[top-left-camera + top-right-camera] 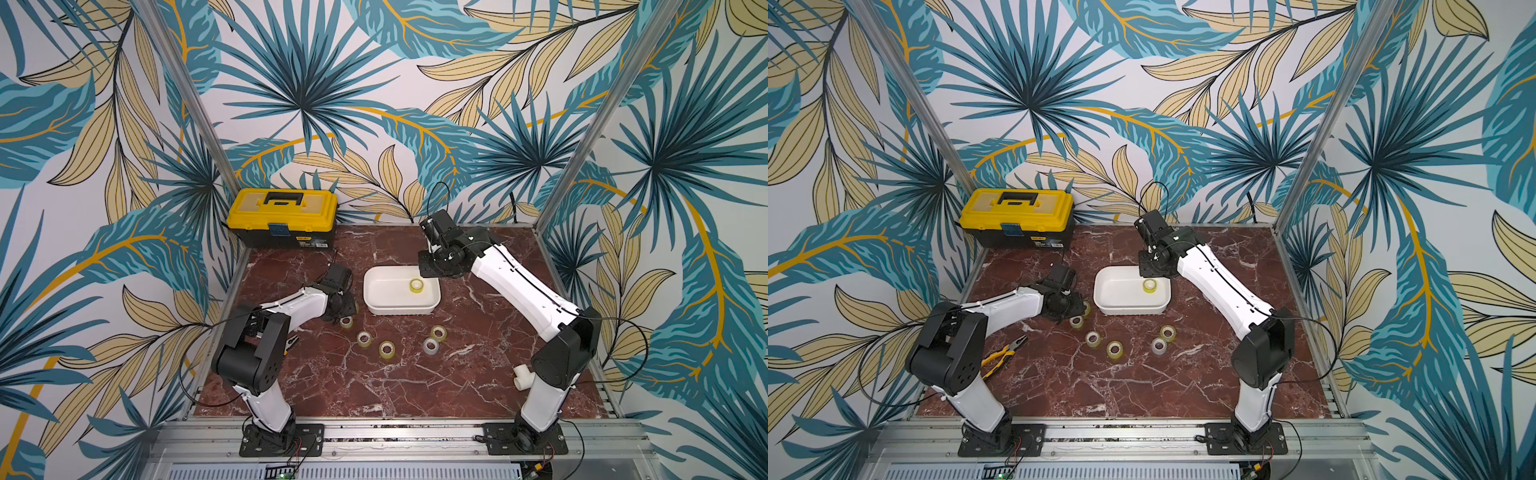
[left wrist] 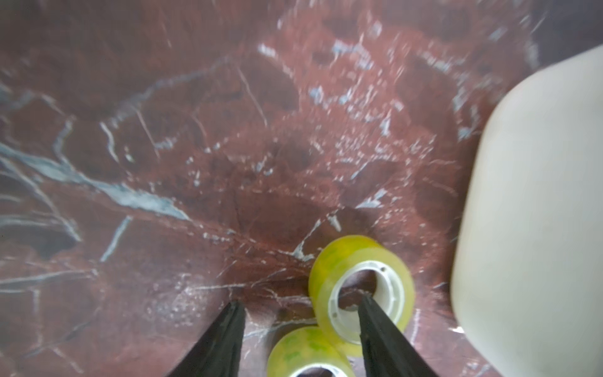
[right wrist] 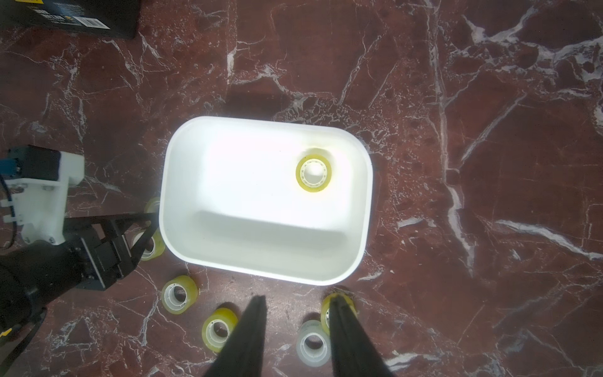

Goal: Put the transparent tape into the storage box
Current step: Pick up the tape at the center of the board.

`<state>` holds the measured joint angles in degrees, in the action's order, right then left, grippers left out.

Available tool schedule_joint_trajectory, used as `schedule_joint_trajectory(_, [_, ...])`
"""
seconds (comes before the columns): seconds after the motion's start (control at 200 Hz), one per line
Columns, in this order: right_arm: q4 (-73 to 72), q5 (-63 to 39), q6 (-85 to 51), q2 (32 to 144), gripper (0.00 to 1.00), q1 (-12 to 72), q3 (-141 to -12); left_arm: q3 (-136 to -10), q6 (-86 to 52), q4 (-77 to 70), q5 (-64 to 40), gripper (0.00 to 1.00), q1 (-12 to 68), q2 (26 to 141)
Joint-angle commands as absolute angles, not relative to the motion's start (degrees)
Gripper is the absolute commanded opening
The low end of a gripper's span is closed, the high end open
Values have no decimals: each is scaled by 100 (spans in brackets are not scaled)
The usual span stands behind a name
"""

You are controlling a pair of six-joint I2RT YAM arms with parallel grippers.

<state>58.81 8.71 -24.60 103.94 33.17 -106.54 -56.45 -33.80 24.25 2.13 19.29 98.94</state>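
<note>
The storage box [image 1: 399, 309], a shallow white tub, sits mid-table with one yellowish transparent tape roll [image 1: 416, 285] inside, also in the right wrist view [image 3: 314, 174]. Several more rolls lie in front of it, among them a yellowish one [image 1: 387, 350] and a greyer one [image 1: 431, 345]. My left gripper [image 2: 301, 299] is open, low at the tub's left side. One fingertip [image 2: 367, 302] pokes into the core of a roll [image 2: 346, 254]. A second roll [image 2: 306, 346] lies between the fingers. My right gripper [image 3: 298, 296] hangs open and empty, high above the tub [image 3: 261, 261].
A yellow-and-black toolbox [image 1: 282, 218] stands at the back left. Yellow-handled pliers [image 1: 1000, 353] lie beside the left arm. A white pipe fitting [image 1: 521, 376] sits by the right arm's base. Metal frame posts and patterned walls close in the table.
</note>
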Motion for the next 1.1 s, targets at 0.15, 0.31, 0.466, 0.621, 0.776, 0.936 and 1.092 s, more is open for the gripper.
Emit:
schedule_joint_trajectory(0.15, [5967,849,-2470,10402,36,3350,-10573,-5482,-3446,2436,412,52,1959,10143])
schedule_joint_trajectory(0.31, [5960,840,-2477,10406,31,3349,-10582,-5580,-3438,2356,435,37,1956,10150])
schedule_joint_trajectory(0.466, [5966,835,-2462,10389,31,3351,-10616,-5702,-3393,2410,468,7,1961,10148])
schedule_joint_trajectory(0.621, [5969,848,-2435,10378,36,3357,-10635,-5753,-3388,2582,571,0,1960,9906])
schedule_joint_trajectory(0.776, [5972,857,-2418,10396,43,3354,-10644,-6084,-3175,3026,896,0,1951,9474])
schedule_joint_trajectory(0.936, [5999,961,-2442,10424,70,3350,-10635,-6906,-2763,3615,940,0,1951,9062])
schedule_joint_trajectory(1.092, [6005,1089,-2432,10447,91,3334,-10600,-8041,-2341,4248,673,0,2222,9284])
